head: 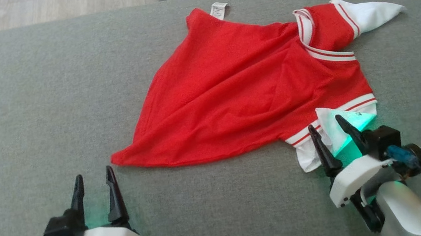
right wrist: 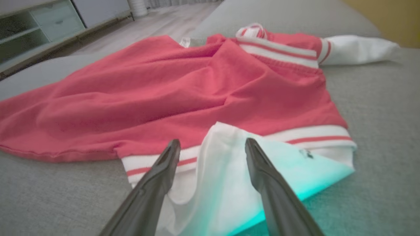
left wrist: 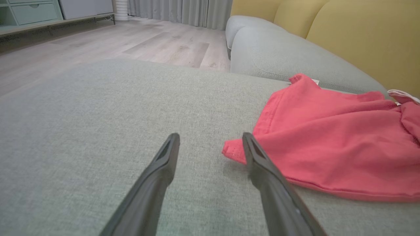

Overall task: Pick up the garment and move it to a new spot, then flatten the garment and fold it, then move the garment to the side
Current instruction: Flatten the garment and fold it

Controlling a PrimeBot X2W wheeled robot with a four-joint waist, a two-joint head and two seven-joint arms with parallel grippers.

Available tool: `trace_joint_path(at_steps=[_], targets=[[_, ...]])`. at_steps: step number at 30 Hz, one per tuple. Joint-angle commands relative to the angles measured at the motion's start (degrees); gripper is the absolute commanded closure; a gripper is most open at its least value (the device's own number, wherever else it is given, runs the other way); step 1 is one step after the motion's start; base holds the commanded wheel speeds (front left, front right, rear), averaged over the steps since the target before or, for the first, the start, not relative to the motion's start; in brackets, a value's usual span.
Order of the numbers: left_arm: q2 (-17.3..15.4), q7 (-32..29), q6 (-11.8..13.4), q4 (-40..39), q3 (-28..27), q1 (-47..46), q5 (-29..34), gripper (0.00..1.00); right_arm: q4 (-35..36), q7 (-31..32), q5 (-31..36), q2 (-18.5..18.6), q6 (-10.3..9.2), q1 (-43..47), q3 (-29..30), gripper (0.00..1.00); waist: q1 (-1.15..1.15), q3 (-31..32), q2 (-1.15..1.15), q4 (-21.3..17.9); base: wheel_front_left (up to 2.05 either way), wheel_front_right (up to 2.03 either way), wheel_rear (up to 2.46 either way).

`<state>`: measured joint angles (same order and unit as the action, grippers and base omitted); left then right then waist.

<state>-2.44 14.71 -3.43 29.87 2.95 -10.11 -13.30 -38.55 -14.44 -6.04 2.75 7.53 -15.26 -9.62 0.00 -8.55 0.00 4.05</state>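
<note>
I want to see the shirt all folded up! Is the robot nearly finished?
Not yet. Done: the garment lies spread on the grey cushion, and nothing grips it. In hand: flattening, it seems; the right gripper is open over the near white sleeve, the left gripper open beside the red corner. Left: smoothing the wrinkles, folding, then moving it aside.

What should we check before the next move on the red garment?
1. Left end effector open, nothing held: ok.
2. Right end effector open, not clamped on cloth: ok.
3. Garment lying flat: not ok, it is creased and one hem corner is drawn to a point.
4. Near white sleeve spread out: not ok, it is bunched.
5. Garment wholly on the grey cushion: ok.
6. Layers underneath smooth: cannot tell.
</note>
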Motion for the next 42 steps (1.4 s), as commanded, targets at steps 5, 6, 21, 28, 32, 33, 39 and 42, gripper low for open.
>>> trace_joint_path(at_steps=[5, 6, 21, 28, 32, 33, 39, 42], targets=[[-0.45, 0.29, 1.53, -2.42, 1.11, -0.45, -1.68, 0.0, -3.54, -0.56, 2.46, 0.13, -0.04, -4.7, 0.65, 0.0, 0.0, -0.46, 0.0, 1.45, 0.0, 0.0, 0.0], [-0.44, 0.29, 1.6, -2.58, 1.3, -0.44, -1.73, 0.0, -3.95, -0.56, 2.58, 0.13, -0.04, -4.79, 0.87, 0.07, 0.0, -0.5, 0.0, 1.55, 0.0, 0.0, 0.0], [-0.44, 0.29, 1.35, -3.97, 2.99, 0.05, -2.37, 0.0, 7.6, -0.56, 2.62, 0.13, -0.04, -6.19, 8.22, 1.0, 0.0, -0.03, 0.0, 1.5, 0.0, 0.0, 0.0], [-0.44, 0.29, 1.26, -3.96, 3.56, 1.82, -2.58, 0.0, 17.51, -0.56, 1.11, 0.13, -0.04, -1.73, 12.6, 1.0, 0.0, 1.84, 0.0, -0.66, 0.0, 0.0, 0.0], [-0.44, 0.29, 1.45, -3.59, 3.42, 3.04, -2.79, 0.0, 13.79, -0.56, 0.17, 0.13, -0.04, 3.71, 17.41, 0.0, 0.0, 3.33, 0.0, -1.82, 0.0, 0.0, 0.0], [-0.44, 0.29, 1.49, -3.56, 3.45, 3.34, -2.8, 0.0, 12.7, -0.56, 0.53, 0.13, -0.04, 4.77, 18.54, 0.0, 0.0, 3.58, 0.0, -2.02, 0.0, 0.0, 0.0], [-0.44, 0.29, 2.22, -4.27, 2.68, 4.74, -0.64, 0.0, 12.27, -0.56, 4.25, 0.13, -0.04, 6.11, 21.03, 0.0, 0.0, 5.55, 0.0, -2.52, 0.0, 0.0, 0.0], [-0.44, 0.29, 2.57, -4.68, 2.06, 5.17, 1.55, 0.0, 12.74, -0.56, 5.01, 0.13, -0.04, 5.34, 17.08, 0.0, 0.0, 6.37, 0.0, -2.2, 0.0, 0.0, 0.0]])
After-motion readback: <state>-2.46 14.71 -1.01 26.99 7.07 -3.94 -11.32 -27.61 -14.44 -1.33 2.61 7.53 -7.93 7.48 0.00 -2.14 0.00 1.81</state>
